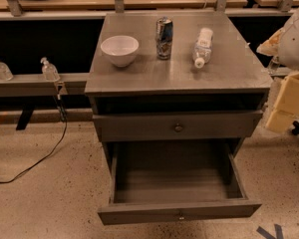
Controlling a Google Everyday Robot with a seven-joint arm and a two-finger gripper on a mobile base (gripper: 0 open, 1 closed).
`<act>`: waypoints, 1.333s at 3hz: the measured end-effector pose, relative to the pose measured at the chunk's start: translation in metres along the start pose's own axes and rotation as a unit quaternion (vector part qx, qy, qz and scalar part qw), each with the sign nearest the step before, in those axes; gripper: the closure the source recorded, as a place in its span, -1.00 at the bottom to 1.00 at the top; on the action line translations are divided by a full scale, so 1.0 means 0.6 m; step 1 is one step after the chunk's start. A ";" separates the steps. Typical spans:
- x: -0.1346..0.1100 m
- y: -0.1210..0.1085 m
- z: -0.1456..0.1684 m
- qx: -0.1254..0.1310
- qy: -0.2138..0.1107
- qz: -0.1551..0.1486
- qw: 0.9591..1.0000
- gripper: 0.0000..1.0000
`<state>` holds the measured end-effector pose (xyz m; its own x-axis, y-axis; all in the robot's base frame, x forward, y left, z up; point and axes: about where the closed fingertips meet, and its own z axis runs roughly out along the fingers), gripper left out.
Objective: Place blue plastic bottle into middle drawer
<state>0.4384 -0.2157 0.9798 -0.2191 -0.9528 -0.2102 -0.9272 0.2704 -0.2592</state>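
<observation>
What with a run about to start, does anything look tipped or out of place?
The blue plastic bottle lies on its side on the cabinet top, beside the upright can and bowl. The middle drawer stands pulled open. Nothing looks spilled. The tool is not in view.

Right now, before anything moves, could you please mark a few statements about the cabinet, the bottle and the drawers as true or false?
1. The bottle stands upright. False: it lies on its side on the cabinet top, to the right of the can.
2. The bottom drawer is pulled open. True.
3. The bowl sits to the left of the can. True.
4. The pincer is holding the bottle. False: the pincer is out of view, and nothing touches the bottle.
5. The bottle is already in the bottom drawer. False: that drawer looks empty.
</observation>
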 end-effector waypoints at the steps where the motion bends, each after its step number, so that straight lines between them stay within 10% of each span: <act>1: -0.001 -0.003 0.000 0.002 -0.001 0.000 1.000 -1.00; 3: 0.032 -0.233 0.062 0.074 -0.011 0.083 0.994 -1.00; 4: 0.027 -0.330 0.122 0.070 -0.036 0.128 0.989 -1.00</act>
<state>0.6409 -0.2747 0.9585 -0.4137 -0.8398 -0.3516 -0.7922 0.5224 -0.3155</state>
